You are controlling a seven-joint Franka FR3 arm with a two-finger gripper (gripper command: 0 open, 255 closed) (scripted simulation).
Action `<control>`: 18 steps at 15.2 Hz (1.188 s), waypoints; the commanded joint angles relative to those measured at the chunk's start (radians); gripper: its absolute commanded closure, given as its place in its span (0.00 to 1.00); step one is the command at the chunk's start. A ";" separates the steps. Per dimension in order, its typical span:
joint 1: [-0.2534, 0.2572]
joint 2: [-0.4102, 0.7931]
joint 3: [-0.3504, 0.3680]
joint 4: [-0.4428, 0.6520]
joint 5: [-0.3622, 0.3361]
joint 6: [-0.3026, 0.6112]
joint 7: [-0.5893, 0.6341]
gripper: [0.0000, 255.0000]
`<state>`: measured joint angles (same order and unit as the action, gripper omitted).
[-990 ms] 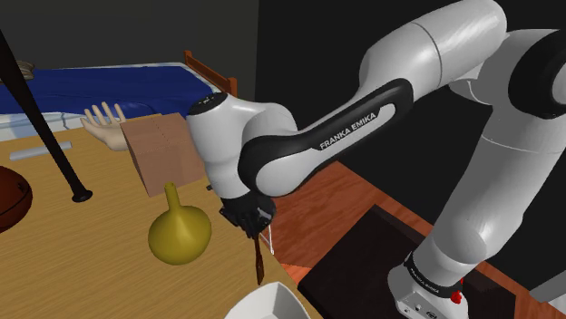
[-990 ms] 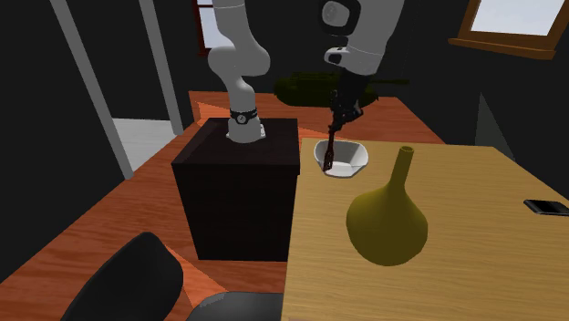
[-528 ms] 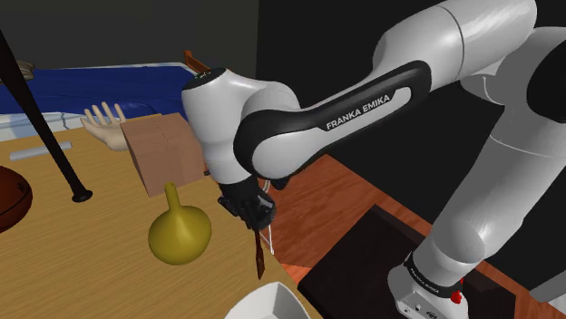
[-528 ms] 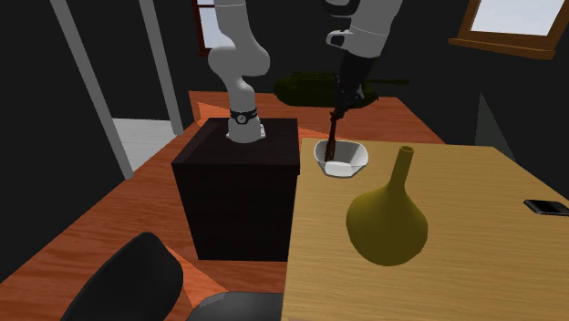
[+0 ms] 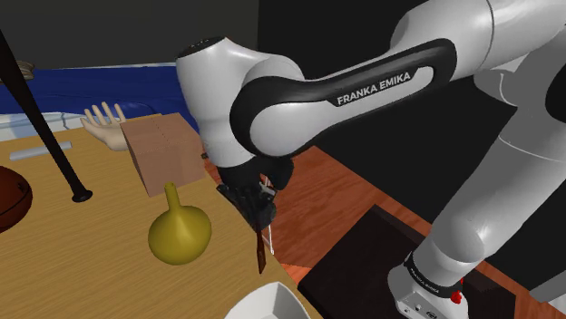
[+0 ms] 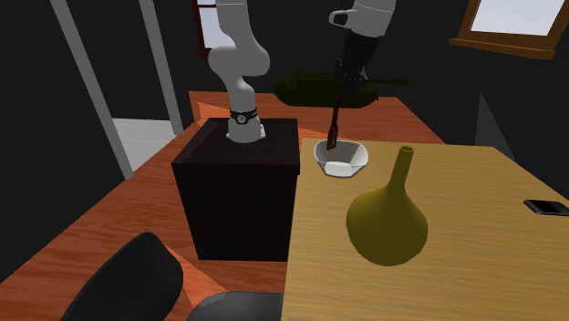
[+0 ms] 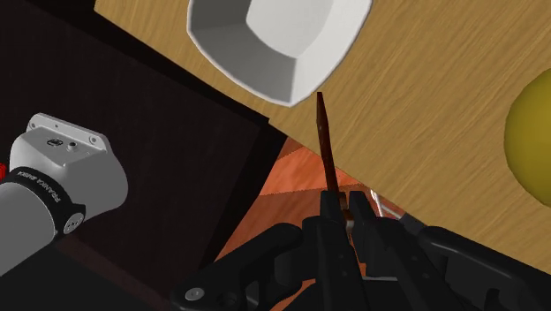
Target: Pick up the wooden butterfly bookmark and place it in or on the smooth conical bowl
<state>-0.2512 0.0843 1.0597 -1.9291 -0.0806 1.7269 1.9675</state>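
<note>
The gripper (image 5: 261, 216) points down and its two black fingers (image 7: 328, 223) are closed on the top end of the bookmark (image 5: 260, 254), so the bookmark is pinched between them. The bookmark is one thin, flat, dark brown strip, seen almost from its edge; it hangs nearly straight down from the fingers. Its lower tip is above the rim of the bowl (image 5: 267, 304), on the side of the bowl nearer to the stand (image 5: 363, 265), and in the shoulder view there is a small gap between tip and rim. There is one bowl: it is plain white and smooth, with sloping walls that narrow to a small flat bottom, and its rim looks more four-sided than round. It stands at the edge of the table (image 5: 91, 258), which has a light wood grain. The stand is a dark, boxy block just beside that edge. Near the bowl on the table stands one yellow vase (image 5: 180, 233), smooth, with a round belly and a thin neck. Further away on the table I count one brown cardboard box (image 5: 163, 154), one pale model of a hand (image 5: 107, 127), one dark bat (image 5: 43, 122) and one brown ball (image 5: 9, 195).
</note>
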 commanded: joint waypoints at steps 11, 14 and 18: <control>0.090 -0.347 0.007 -0.005 0.315 -0.171 -0.002 1.00; 0.117 -0.383 0.006 0.000 0.351 -0.195 0.019 1.00; 0.117 -0.380 0.020 -0.051 0.354 -0.142 0.018 1.00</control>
<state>-0.1351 -0.2948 1.0779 -1.9659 0.2713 1.5719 1.9865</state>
